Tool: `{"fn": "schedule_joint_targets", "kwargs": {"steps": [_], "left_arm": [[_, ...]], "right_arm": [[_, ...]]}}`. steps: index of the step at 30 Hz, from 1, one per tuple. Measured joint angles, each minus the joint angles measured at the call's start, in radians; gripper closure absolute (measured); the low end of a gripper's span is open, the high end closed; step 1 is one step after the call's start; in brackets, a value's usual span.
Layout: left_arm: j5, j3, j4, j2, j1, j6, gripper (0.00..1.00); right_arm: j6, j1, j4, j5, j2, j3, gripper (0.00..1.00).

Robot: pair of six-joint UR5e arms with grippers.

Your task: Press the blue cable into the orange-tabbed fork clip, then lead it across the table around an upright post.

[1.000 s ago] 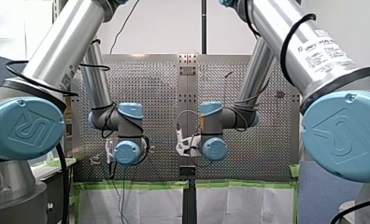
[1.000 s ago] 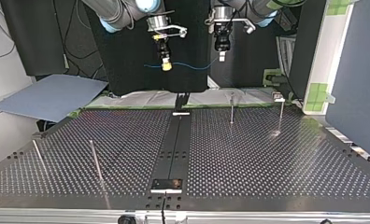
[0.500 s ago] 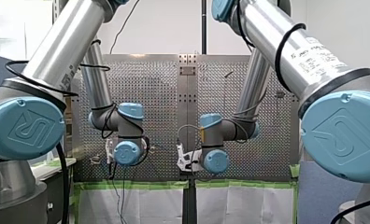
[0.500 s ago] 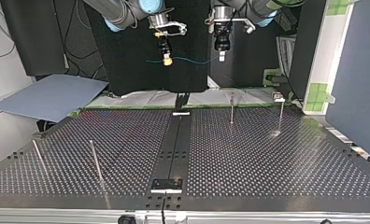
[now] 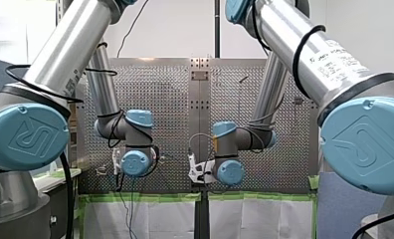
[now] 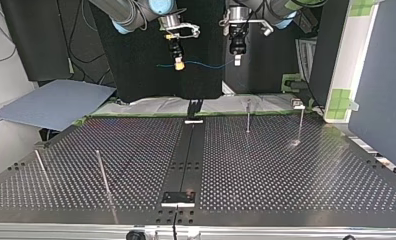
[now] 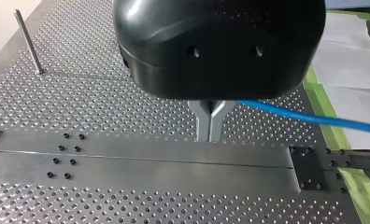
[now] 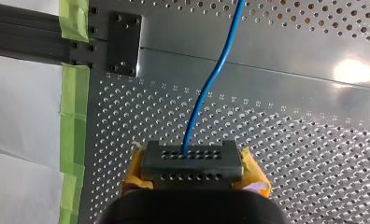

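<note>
Filling the top view, a perforated table (image 6: 286,170), bare metal from near edge to far. Entering from above its far end, my right arm (image 6: 128,15) at the view's left and my left arm (image 6: 281,7) at its right. Off the table's far left corner, a flat grey-blue board (image 6: 56,102). Down the table's middle from far to near, a dark rail (image 6: 188,155); along the far edge, a strip of green tape (image 6: 136,108) over pale sheeting. Standing on the plate, four thin rods: a far post (image 6: 248,117) just right of the rail, a far right post (image 6: 300,122) beyond it, a near left post (image 6: 102,172) and a leftmost post (image 6: 40,167) well apart from those two. High over the far end, my right gripper (image 6: 177,64) and my left gripper (image 6: 237,61) side by side, apart. Strung between them in the air, roughly level, the blue cable (image 6: 206,64), with a short tail past my right gripper toward the left. In the right wrist view, yellow pads (image 8: 254,171) clamped either side of a dark holed block (image 8: 192,163), the cable running out of its top over the plate. In the left wrist view, metal fingers (image 7: 205,122) pressed together above the rail, the cable leaving sideways from near their root — apparently pinched there, though hidden by the black housing.
</note>
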Motion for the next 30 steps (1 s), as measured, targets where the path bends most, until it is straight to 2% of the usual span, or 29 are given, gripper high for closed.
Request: {"fn": "schedule_joint_targets", "kwargs": {"steps": [11, 15, 17, 20, 25, 27, 30], "left_arm": [[-0.001, 0.0, -0.001, -0.002, 0.001, 0.001, 1.0], [-0.022, 0.016, -0.022, -0.02, 0.008, 0.003, 1.0], [-0.036, 0.028, -0.037, -0.023, 0.007, -0.007, 1.0], [-0.039, 0.039, -0.063, -0.008, 0.005, -0.031, 1.0], [-0.05, 0.025, -0.085, 0.022, 0.02, -0.067, 1.0], [-0.064, 0.011, -0.076, 0.021, 0.033, -0.084, 1.0], [-0.064, -0.014, -0.054, 0.004, 0.057, -0.11, 1.0]], "right_arm": [[-0.001, 0.001, 0.001, 0.001, 0.001, -0.001, 1.0], [0.002, 0.022, 0.022, 0.022, -0.007, -0.022, 1.0], [0.012, 0.035, 0.036, 0.036, -0.018, -0.036, 1.0], [0.032, 0.044, 0.062, 0.062, -0.042, -0.061, 1.0], [0.067, 0.039, 0.102, 0.078, -0.072, -0.102, 1.0], [0.079, 0.035, 0.116, 0.078, -0.068, -0.119, 1.0], [0.087, 0.03, 0.117, 0.076, -0.05, -0.144, 1.0]]}}
